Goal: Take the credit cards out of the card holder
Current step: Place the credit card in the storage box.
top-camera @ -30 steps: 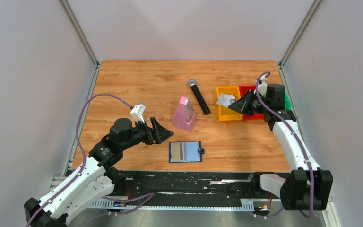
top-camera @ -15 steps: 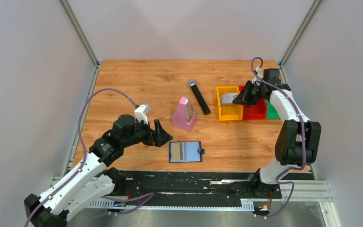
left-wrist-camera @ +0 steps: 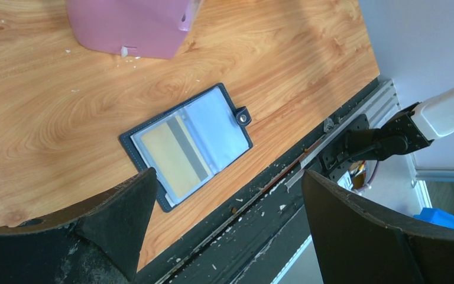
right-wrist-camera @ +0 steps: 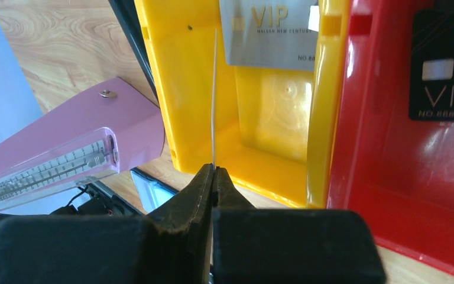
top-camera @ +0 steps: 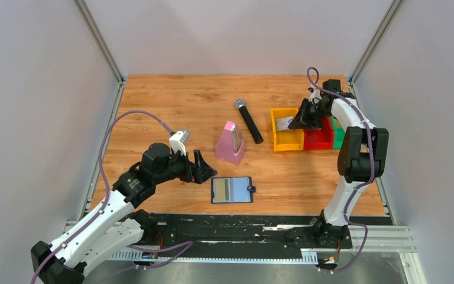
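Note:
The navy card holder (top-camera: 232, 190) lies open near the table's front edge. A tan-gold credit card (left-wrist-camera: 168, 155) sits in its left pocket (left-wrist-camera: 186, 145). My left gripper (top-camera: 206, 171) is open and empty, just left of the holder and above it (left-wrist-camera: 227, 177). My right gripper (top-camera: 295, 123) is shut on a thin card seen edge-on (right-wrist-camera: 214, 94) and holds it over the yellow bin (top-camera: 287, 141); the jaws (right-wrist-camera: 214, 168) are pressed together on the card's lower edge. A silver VIP card (right-wrist-camera: 269, 32) lies in the yellow bin. A black VIP card (right-wrist-camera: 443, 71) lies in the red bin (right-wrist-camera: 390, 148).
A pink metronome (top-camera: 232, 143) stands just behind the holder. A black microphone (top-camera: 248, 120) lies between it and the bins. The red bin (top-camera: 319, 140) and a green bin (top-camera: 338, 139) stand right of the yellow one. A black rail runs along the front edge.
My right arm has swung back, carrying the card a little left and down over the yellow bin. My left gripper has shifted slightly toward the holder.

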